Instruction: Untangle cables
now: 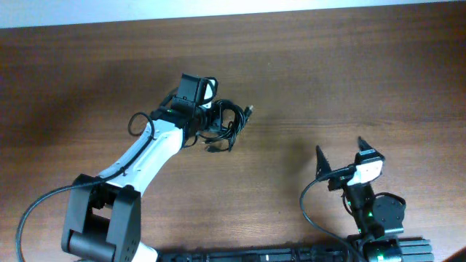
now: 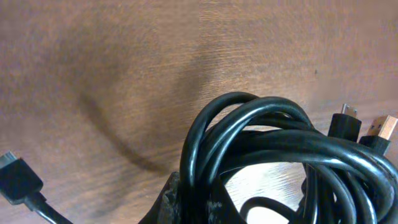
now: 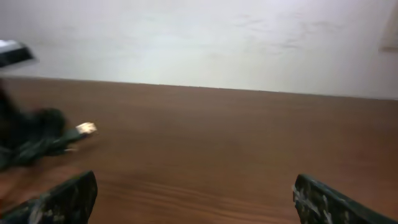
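Note:
The cables [image 1: 224,125] form a small black knotted bundle near the middle of the wooden table. My left gripper [image 1: 206,125] is shut on strands at the bundle's left side. In the left wrist view the looped cables [image 2: 273,146] fill the right half, pinched between my fingers [image 2: 171,199] at the bottom edge. Two plug ends [image 2: 379,127] stick out at the right, and another plug [image 2: 15,180] lies at the lower left. My right gripper [image 1: 341,156] stands open to the lower right, apart from the bundle. In the right wrist view the cables [image 3: 37,140] lie blurred at the far left.
The brown wooden table [image 1: 349,73] spreads around the bundle. Its far edge meets a pale wall [image 3: 205,37] in the right wrist view. The arm bases and a dark rail [image 1: 291,253] sit along the near edge.

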{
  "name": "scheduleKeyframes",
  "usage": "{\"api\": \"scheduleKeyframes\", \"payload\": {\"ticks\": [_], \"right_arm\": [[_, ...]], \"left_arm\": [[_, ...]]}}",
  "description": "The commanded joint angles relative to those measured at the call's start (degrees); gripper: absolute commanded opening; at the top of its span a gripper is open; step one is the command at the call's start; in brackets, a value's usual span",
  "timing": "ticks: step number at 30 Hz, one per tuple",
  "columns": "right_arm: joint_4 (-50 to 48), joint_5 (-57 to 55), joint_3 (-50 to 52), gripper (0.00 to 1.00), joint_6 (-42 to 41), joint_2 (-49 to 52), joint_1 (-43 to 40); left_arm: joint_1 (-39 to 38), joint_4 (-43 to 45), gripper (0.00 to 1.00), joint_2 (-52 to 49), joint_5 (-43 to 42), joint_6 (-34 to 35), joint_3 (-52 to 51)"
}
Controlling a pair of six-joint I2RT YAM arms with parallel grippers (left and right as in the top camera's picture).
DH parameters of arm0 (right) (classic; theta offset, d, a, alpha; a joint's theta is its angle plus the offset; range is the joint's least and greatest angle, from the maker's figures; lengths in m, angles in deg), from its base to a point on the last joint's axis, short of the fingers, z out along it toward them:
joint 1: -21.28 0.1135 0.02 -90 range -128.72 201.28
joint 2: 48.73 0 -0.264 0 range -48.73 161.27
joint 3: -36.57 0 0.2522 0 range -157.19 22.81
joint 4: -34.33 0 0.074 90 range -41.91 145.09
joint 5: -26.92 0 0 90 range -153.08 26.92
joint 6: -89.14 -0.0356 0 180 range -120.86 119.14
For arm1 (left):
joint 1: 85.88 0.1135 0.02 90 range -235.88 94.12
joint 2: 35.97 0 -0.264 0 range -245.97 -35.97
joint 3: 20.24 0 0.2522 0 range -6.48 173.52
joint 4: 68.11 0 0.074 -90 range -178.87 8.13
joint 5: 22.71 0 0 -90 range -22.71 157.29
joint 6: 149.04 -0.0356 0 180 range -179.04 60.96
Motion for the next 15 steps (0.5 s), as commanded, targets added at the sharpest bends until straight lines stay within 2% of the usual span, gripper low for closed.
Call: {"api": "scheduleKeyframes", "payload": {"ticks": [1, 3, 9, 15], "right_arm": [[0.0, 7.5, -0.2, 0.99, -10.5, -0.4, -0.2], [1.2, 8.0, -1.7, 0.99, -14.1, -0.4, -0.2], [8.6, 11.6, -9.7, 0.99, -14.8, 3.2, -0.2], [17.4, 12.4, -23.8, 0.99, -14.8, 19.3, -0.2]], "left_arm": [[0.1, -0.5, 0.0, 1.4, -0.3, 12.4, 1.1], [0.1, -1.1, 0.0, 1.4, -0.5, 15.9, 1.1], [0.1, -1.3, 0.0, 1.4, -7.3, 16.3, 1.1], [0.1, -1.7, 0.0, 1.4, -12.4, 16.3, 1.1]]}}
